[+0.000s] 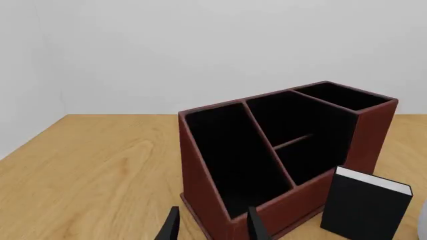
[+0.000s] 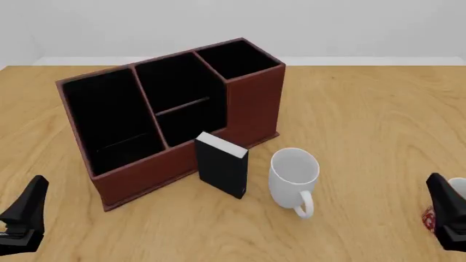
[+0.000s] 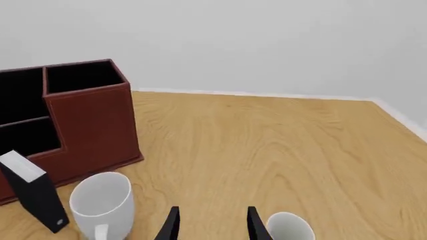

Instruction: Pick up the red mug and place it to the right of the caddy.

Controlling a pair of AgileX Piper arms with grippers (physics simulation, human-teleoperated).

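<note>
red mug [image 2: 441,212]: at the near right edge of the table [image 2: 364,109], mostly hidden behind the right gripper [image 2: 450,218]; only a white rim and a patch of red pattern show; which way its handle points cannot be told.
caddy [image 2: 255,103]: toward the far left of the table, long axis running from near left to far right; its black compartments hold nothing visible.
white mug [image 2: 293,174]: upright, handle toward the near edge, interior bare.
black box [image 2: 220,165]: upright, just in front of the caddy.
right gripper: fingers parted, gripping nothing, the red mug just beside them.
left gripper [image 1: 210,225]: fingers parted, holding nothing, near left corner.
</note>
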